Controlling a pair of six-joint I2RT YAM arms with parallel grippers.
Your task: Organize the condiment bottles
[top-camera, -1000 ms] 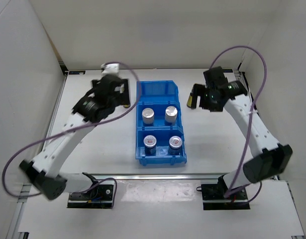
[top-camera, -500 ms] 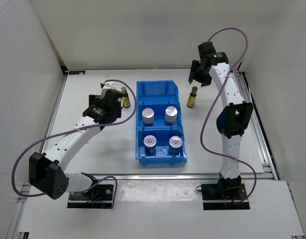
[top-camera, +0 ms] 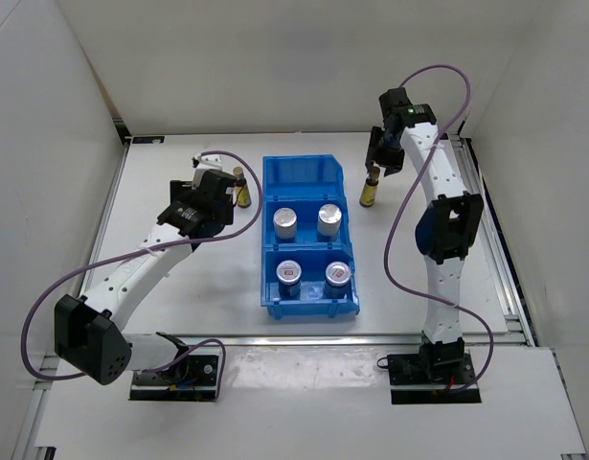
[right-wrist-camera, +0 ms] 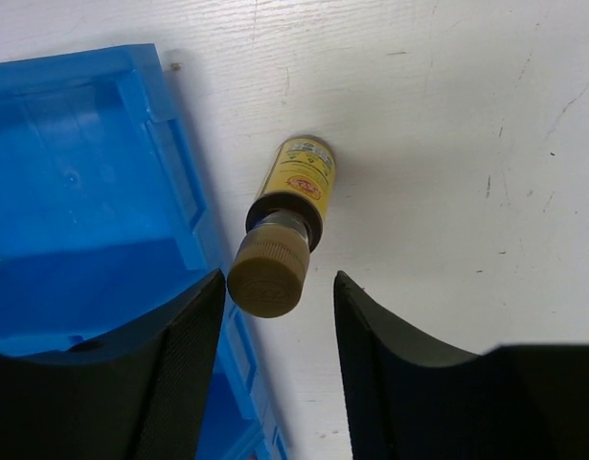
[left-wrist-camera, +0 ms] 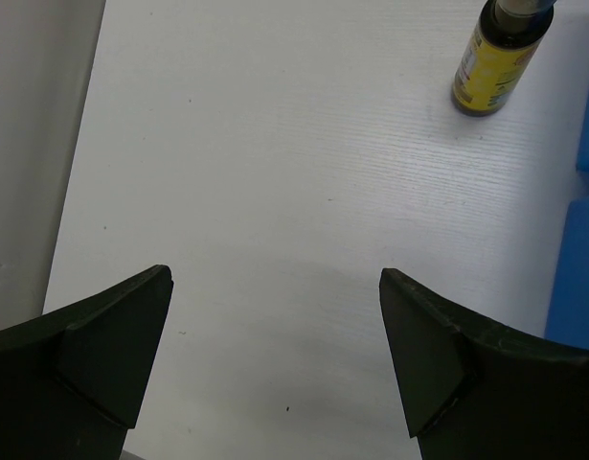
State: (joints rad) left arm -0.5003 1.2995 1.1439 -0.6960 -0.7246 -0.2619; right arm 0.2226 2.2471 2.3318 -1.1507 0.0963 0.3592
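The right gripper (right-wrist-camera: 278,287) has its dark fingers (right-wrist-camera: 184,355) apart, straddling the tan cap (right-wrist-camera: 268,276) of a slim amber bottle (right-wrist-camera: 299,182). The cap sits closer to the bin-side finger, so I would centre first, then lower and close squarely on the round neck, since so narrow an upright cylinder could tip. It stands on the matt white table (right-wrist-camera: 447,115) just beside the glossy blue plastic bin (right-wrist-camera: 83,192). The left gripper (left-wrist-camera: 275,287) gapes wide, the second yellow-labelled bottle (left-wrist-camera: 495,62) well ahead.
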